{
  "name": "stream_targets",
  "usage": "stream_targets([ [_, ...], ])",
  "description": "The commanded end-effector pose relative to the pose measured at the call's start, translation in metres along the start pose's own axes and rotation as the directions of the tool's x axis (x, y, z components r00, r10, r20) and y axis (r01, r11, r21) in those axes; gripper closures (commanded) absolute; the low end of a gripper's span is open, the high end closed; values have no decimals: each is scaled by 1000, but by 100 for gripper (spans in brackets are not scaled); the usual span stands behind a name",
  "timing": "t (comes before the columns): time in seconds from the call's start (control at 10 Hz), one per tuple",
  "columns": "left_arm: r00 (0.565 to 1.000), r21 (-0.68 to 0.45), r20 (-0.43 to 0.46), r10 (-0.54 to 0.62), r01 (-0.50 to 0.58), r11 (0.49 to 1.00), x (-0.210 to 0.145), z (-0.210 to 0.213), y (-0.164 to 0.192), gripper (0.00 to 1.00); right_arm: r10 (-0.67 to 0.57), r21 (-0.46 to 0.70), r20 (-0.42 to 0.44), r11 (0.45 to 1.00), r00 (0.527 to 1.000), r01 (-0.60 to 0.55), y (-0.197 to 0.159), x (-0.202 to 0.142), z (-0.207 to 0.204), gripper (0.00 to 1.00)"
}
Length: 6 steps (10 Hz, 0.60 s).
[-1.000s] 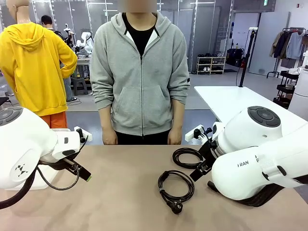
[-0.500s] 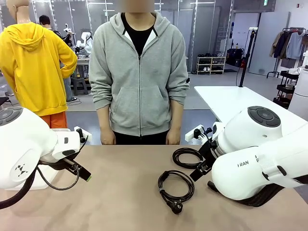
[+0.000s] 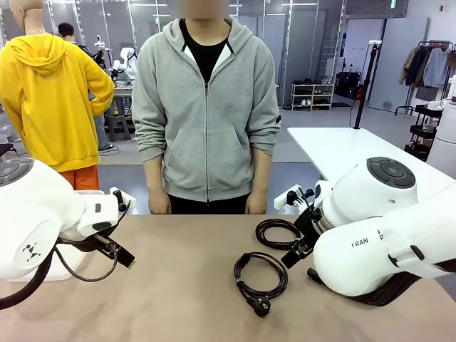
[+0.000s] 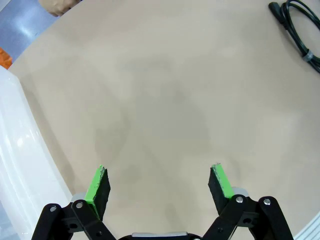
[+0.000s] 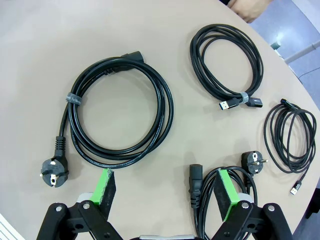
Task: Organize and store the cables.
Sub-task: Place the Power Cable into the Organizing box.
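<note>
Black cables [image 5: 120,110] are lying coiled on the tan surface [image 5: 40,40], four of them spreading beneath the right pincer [image 5: 164,174], which is hanging wide open and gripping nothing. The left pincer [image 4: 159,169] is gaping empty over bare surface, one cable lying farther off. A person [image 3: 206,121] is standing at the far edge.

Glossy white left arm [image 3: 35,214] and right arm [image 3: 399,242].
Black hoses [image 3: 21,292], dark joint caps [image 3: 390,171], green pads [image 5: 104,186]; partly hidden lettering [image 3: 360,243], probably "FRAN".
</note>
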<state>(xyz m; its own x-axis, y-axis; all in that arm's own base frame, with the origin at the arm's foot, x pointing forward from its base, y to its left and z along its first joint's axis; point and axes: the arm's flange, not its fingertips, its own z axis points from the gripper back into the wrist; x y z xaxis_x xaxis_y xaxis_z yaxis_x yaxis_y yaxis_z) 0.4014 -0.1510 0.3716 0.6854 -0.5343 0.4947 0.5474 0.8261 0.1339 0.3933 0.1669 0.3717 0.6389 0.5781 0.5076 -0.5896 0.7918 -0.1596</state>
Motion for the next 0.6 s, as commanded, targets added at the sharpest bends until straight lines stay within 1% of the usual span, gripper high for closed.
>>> stream_targets([
  [0.0, 1000, 0, 0, 1, -1, 1000, 0, 0, 0, 0, -2, 1, 0, 1000, 1000, 2, 0, 0, 0, 0],
  [0.5, 1000, 0, 0, 1, -1, 1000, 0, 0, 0, 0, -2, 1, 0, 1000, 1000, 2, 0, 0, 0, 0],
])
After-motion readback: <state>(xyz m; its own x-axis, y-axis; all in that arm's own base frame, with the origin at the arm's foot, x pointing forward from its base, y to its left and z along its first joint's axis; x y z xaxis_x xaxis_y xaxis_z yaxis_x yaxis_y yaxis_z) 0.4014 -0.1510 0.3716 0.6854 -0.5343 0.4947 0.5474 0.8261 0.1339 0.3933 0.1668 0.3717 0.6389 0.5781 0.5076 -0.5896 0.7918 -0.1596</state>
